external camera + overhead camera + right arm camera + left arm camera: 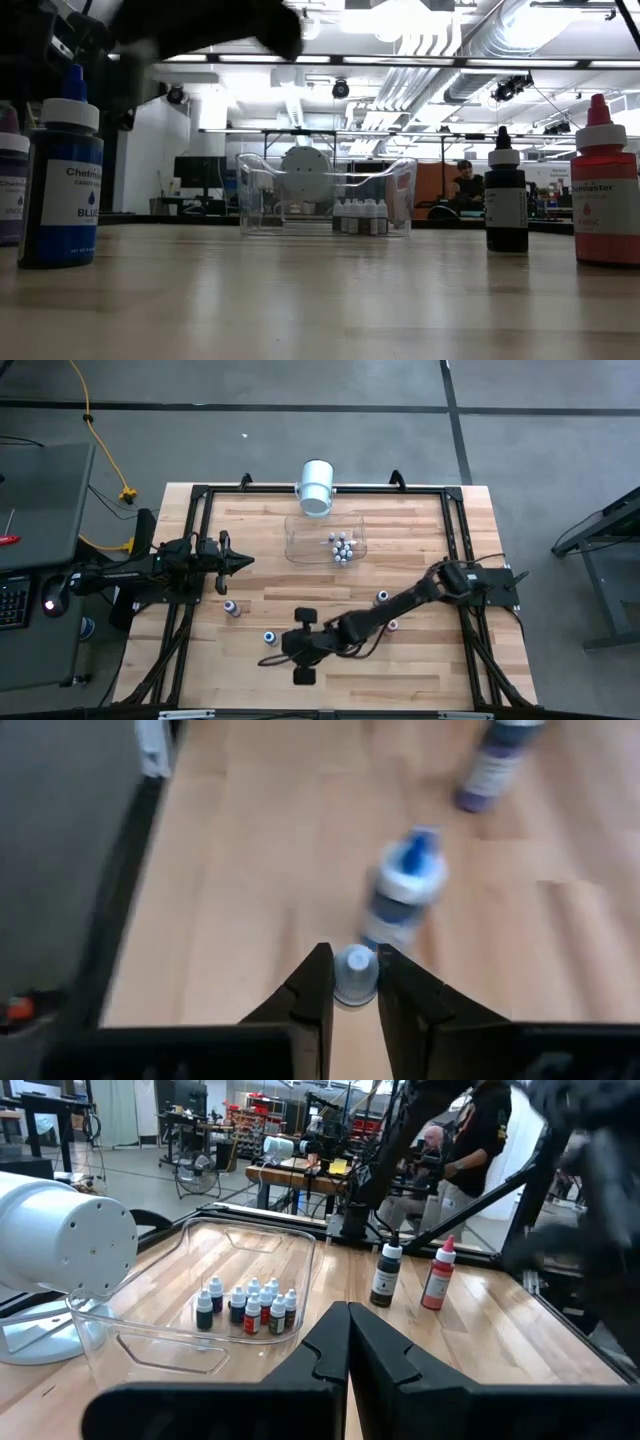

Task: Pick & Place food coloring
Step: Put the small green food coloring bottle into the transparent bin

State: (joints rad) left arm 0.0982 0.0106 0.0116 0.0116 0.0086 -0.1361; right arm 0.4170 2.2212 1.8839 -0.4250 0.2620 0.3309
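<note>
My right gripper (355, 990) is shut on a tiny food coloring bottle with a whitish cap (355, 970), over the near middle of the table (280, 651). Just beyond it a blue-capped bottle (403, 890) stands on its base, and a purple one (490, 765) stands farther off. A clear tub (325, 538) at the far middle holds several tiny bottles (245, 1305). A black bottle (506, 200) and a red one (603, 190) stand upright toward the right. My left gripper (350, 1330) waits shut at the left (240, 560), holding nothing. My right gripper pinches the tiny bottle just below its whitish cap (355, 965), between the two fingertips (315, 985). The fingers slant down from the table's right side. The bottle stands upright in the hold, cap up; its body and base are hidden under the cap.
A big white cylinder (316, 485) lies at the far edge behind the tub. A black frame (200, 495) runs around the wooden table. Bare wood lies between the tub and the loose bottles. People and benches show in the room behind.
</note>
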